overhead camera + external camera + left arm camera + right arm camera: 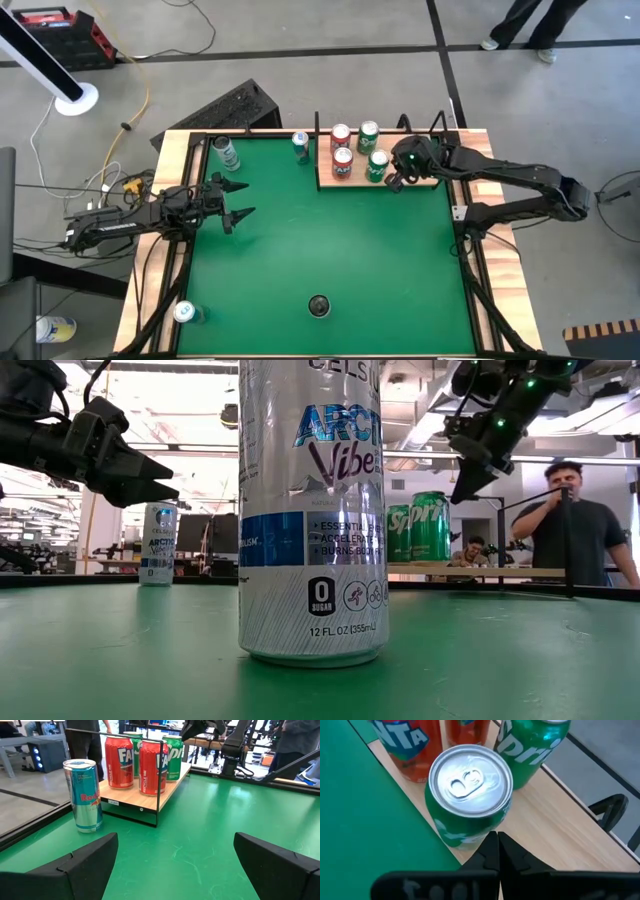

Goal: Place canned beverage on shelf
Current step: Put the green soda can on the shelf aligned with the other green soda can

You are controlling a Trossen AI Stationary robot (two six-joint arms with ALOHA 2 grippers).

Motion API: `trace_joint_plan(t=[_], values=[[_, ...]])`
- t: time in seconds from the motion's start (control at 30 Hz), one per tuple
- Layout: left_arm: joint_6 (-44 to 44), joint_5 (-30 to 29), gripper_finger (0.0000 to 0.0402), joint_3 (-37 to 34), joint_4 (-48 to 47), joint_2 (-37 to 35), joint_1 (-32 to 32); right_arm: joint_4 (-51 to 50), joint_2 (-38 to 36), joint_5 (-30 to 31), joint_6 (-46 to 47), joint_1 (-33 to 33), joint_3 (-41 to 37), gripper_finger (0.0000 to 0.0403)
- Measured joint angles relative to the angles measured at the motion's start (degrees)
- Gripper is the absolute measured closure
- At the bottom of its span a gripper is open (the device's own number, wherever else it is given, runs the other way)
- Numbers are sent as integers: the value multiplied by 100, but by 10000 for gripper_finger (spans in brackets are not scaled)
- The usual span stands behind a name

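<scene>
The shelf (425,183), a light-wood plank with black edging, stands at the table's far right. Upright on their bases on it are two red Fanta cans (342,149) and two green Sprite cans (368,135). My right gripper (497,840) is shut and slants down just beside the nearer Sprite can (470,795), over the plank, with nothing between its fingers. In the low view it (462,492) hangs right of the Sprite cans (420,525). My left gripper (236,200) waits open above the table's left side. My right gripper has its shut fingertips (490,847) close against the lower side wall (470,837) of the nearer Sprite can, slanting down from the table's right. Whether they touch the can, I cannot tell. The can stands upright on the plank.
A blue Red Bull can (85,795) stands on the green mat just left of the shelf. A silver can (226,152) stands at the far left, another (186,313) at the near left corner. A tall silver can (312,510) fills the low view. People show in the room behind.
</scene>
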Motion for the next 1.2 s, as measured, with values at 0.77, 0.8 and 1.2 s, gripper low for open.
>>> trace_joint_plan(t=[0.77,0.8,1.2], values=[[0,0,20,0,0,-2,2,431,697,238,-368,-76,4,384],[0,0,20,0,0,0,0,340,645,238,-364,-71,10,384],[0,0,20,0,0,-1,2,-76,433,-666,-466,439,232,383]])
